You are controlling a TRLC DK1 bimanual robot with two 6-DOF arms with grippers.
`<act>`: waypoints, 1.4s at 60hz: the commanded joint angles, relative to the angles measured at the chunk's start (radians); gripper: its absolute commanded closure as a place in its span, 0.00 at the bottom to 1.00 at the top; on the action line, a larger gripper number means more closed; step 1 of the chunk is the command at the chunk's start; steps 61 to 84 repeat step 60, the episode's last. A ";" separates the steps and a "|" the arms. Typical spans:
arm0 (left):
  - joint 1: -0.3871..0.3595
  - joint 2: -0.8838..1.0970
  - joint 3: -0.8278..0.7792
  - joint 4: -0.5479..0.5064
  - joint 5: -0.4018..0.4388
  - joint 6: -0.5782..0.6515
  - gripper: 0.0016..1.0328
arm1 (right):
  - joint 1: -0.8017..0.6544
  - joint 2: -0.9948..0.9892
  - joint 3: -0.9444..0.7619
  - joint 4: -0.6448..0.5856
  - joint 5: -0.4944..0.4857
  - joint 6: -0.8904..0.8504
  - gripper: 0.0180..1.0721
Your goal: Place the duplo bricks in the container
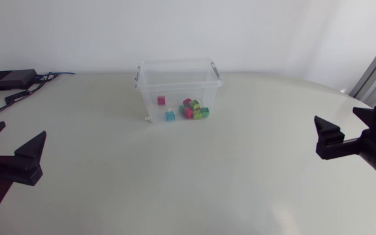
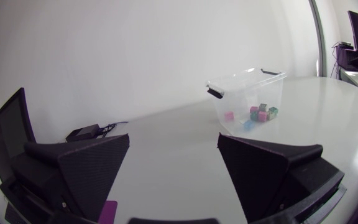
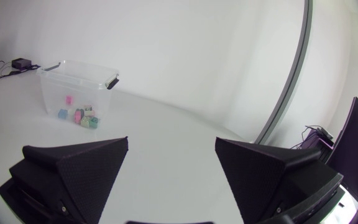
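At the worktop's left edge the left gripper is held with fingers spread and nothing between them. Towards the middle of the far edge the clear container is set, and the duplo bricks appear to lie inside it already, a pink and a blue one beside a small heap; being light, rigid and smooth, any brick would best be pinched across two flat sides. At the right edge the right gripper is likewise held apart and empty.

One container, about seven duplo bricks, one black box, two pincers: left pincer, right pincer
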 commanded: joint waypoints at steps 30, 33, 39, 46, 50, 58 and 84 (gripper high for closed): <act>-0.090 -0.134 -0.212 0.153 -0.086 -0.185 0.04 | -0.006 -0.310 -0.249 0.041 -0.015 0.158 0.04; -0.099 -0.146 -0.230 0.166 -0.093 -0.203 0.04 | -0.005 -0.337 -0.270 0.045 -0.017 0.173 0.04; -0.118 -0.169 -0.265 0.192 -0.108 -0.238 0.04 | -0.005 -0.392 -0.312 0.053 -0.022 0.202 0.04; -0.144 -0.201 -0.315 0.229 -0.130 -0.289 0.05 | -0.005 -0.469 -0.371 0.065 -0.028 0.244 0.04; -0.156 -0.216 -0.338 0.246 -0.139 -0.312 0.05 | -0.004 -0.504 -0.398 0.070 -0.031 0.263 0.04; -0.157 -0.217 -0.340 0.247 -0.140 -0.314 0.05 | -0.004 -0.507 -0.400 0.071 -0.031 0.265 0.04; -0.157 -0.217 -0.340 0.247 -0.140 -0.314 0.05 | -0.004 -0.507 -0.400 0.071 -0.031 0.265 0.04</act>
